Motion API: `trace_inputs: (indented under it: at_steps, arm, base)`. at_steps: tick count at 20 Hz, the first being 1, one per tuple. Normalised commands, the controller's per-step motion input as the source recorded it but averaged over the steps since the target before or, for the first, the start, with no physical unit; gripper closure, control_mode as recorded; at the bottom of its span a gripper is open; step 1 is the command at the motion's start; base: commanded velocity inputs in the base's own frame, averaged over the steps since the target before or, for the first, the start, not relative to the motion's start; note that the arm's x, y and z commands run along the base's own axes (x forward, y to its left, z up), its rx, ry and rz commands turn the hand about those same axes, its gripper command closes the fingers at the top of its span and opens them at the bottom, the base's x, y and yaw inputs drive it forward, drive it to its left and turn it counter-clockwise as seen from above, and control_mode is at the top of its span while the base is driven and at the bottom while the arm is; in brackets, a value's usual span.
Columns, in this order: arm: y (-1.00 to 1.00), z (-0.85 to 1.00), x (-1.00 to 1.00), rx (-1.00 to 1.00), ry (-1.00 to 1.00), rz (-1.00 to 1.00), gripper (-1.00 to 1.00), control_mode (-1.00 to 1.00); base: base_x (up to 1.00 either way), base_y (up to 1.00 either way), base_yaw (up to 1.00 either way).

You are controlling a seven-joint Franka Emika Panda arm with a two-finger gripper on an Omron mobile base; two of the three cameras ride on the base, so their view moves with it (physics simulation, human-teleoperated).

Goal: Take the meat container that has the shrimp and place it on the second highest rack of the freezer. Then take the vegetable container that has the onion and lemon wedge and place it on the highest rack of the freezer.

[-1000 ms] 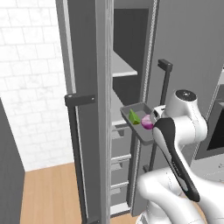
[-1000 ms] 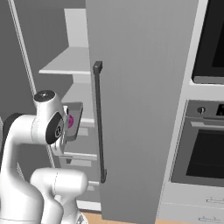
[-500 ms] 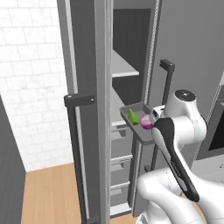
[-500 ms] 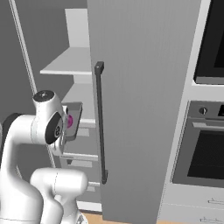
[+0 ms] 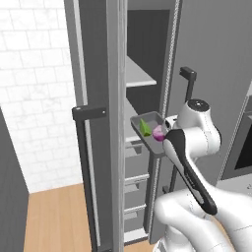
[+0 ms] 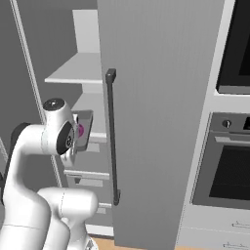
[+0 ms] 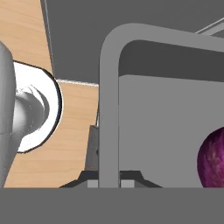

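The freezer (image 5: 98,59) stands open, with pale racks inside. My gripper (image 7: 109,180) is shut on the rim of the grey vegetable container (image 5: 141,138), which I hold level in front of the opening. In the tray lie the purple onion (image 5: 158,133) and the green lemon wedge (image 5: 144,128). From the right, the vegetable container (image 6: 87,122) and the onion (image 6: 80,130) peek out beside my wrist. The uppermost rack in view (image 6: 75,73) is above the tray, and another rack (image 6: 96,137) sits near its level. The meat container with the shrimp is out of view.
The freezer's right door (image 6: 156,97) with its dark bar handle (image 6: 112,136) stands close to the right of my arm. The left door's handle (image 5: 87,147) is on the other side. Drawers (image 5: 133,187) fill the lower freezer. A built-in oven (image 6: 229,171) is further right.
The arm and the tray have risen very slightly; the grip is unchanged.
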Motion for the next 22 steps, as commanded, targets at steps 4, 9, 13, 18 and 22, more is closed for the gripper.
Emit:
trace_inputs:
  at_steps: [4, 9, 13, 18, 22]
  arm:
    - [0.11, 0.54, 0.00, 0.00, -0.10, 0.00, 1.00, -1.00]
    - [0.04, 0.91, 0.05, 0.08, -0.09, 0.00, 1.00, -1.00]
    - [0.21, 0.75, 0.48, 0.06, 0.00, 0.01, 1.00, -1.00]
    - [0.37, 0.37, 0.68, 0.00, 0.00, 0.01, 1.00, -1.00]
    - [0.34, 0.26, 0.61, 0.00, 0.00, 0.00, 1.00, -1.00]
  base:
    - [0.00, 0.00, 0.00]
    - [0.00, 0.00, 0.00]
    - [0.00, 0.00, 0.00]
    - [0.00, 0.00, 0.00]
    - [0.00, 0.00, 0.00]
